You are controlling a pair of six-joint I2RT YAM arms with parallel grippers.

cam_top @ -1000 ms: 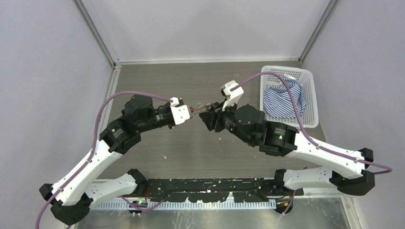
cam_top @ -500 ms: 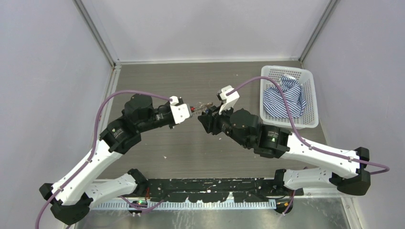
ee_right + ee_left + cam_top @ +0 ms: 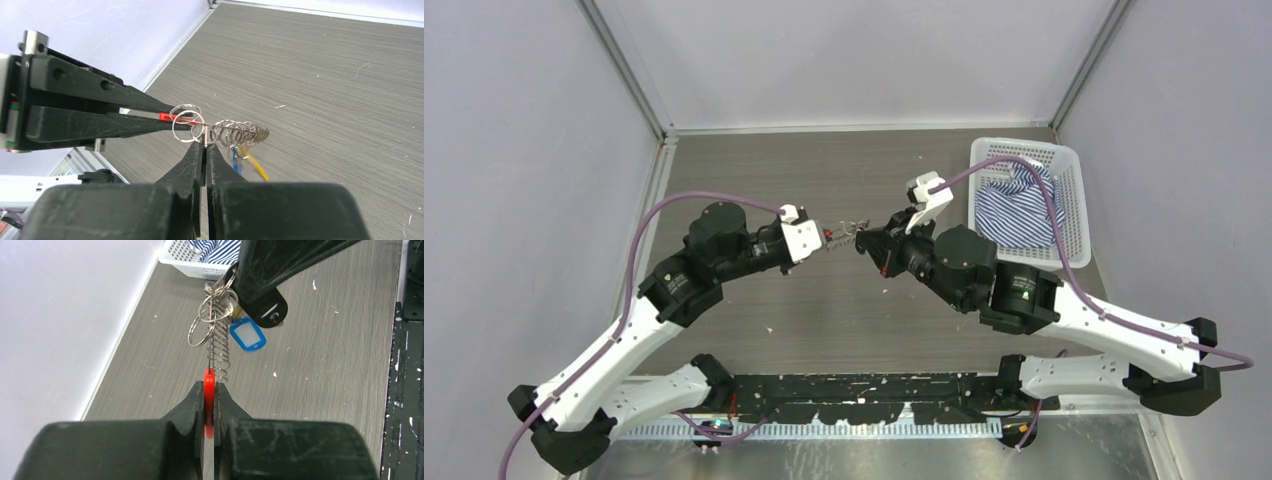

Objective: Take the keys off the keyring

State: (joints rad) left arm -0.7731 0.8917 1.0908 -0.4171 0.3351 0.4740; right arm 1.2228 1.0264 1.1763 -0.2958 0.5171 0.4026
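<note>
The keyring (image 3: 844, 228) hangs in the air between my two grippers above the table's middle. My left gripper (image 3: 210, 387) is shut on its flat red section (image 3: 209, 382). From there a silver coil (image 3: 220, 347) and loose silver rings (image 3: 204, 330) run to my right gripper (image 3: 205, 145). My right gripper is shut on a thin silver blade at the coil's end; this is the key with the black head (image 3: 270, 312), which sticks out beside its fingers. A blue tag (image 3: 247, 337) and a yellow tag (image 3: 256, 166) dangle below the coil (image 3: 240, 132). Other keys cannot be made out.
A white basket (image 3: 1074, 200) holding a blue-striped cloth (image 3: 1019, 205) stands at the back right, just behind my right arm. Its corner shows in the left wrist view (image 3: 185, 260). Grey walls close the table's left, back and right sides.
My right arm has shifted a little to the right and its wrist has turned, and its gripper has just closed. My left gripper has stayed nearly still on the red section.
</note>
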